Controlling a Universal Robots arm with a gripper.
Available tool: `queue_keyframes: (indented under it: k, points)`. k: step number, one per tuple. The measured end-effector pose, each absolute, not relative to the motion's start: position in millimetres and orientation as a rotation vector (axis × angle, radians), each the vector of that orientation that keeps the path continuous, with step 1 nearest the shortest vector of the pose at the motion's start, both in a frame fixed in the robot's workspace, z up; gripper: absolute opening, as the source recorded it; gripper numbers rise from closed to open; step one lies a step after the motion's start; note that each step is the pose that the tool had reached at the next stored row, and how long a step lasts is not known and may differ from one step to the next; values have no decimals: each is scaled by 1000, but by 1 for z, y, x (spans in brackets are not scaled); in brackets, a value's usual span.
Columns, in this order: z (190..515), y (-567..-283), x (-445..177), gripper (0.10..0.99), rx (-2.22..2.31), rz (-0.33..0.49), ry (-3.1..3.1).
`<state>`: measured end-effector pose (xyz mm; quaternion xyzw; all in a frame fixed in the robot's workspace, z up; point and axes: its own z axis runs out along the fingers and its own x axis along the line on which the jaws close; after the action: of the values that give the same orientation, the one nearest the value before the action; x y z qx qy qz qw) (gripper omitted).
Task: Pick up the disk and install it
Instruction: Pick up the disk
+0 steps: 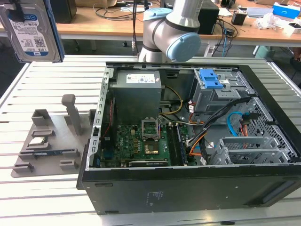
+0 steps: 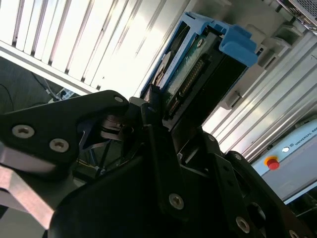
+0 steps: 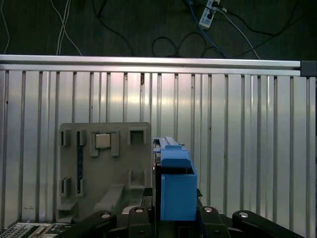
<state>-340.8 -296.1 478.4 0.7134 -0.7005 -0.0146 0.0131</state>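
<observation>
The disk (image 1: 29, 29), a silver-grey drive with a white-and-blue label and a blue carrier frame, hangs high in the air at the exterior view's far left, above the slatted table. In the second wrist view my gripper (image 2: 159, 110) is shut on the disk (image 2: 198, 69), its black fingers (image 2: 151, 106) clamping one end. In the first wrist view the disk (image 3: 174, 186) appears edge-on, rising from my gripper (image 3: 173, 220) above the grey parts holder. The arm's base and shoulder stand behind the computer case.
An open computer case (image 1: 101, 103) lies on the slatted aluminium table (image 1: 51, 80), with a drive cage and blue latch (image 1: 211, 80), a grey power-supply box (image 1: 138, 89) and a motherboard (image 1: 141, 141) inside. A grey parts holder (image 1: 51, 136) sits to the case's left in the exterior view.
</observation>
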Motion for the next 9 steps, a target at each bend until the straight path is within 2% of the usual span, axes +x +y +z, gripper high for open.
queue_keyframes:
  k: [9]
  points:
    - [495, -292, -340, 365, 2222, -47, -2182]
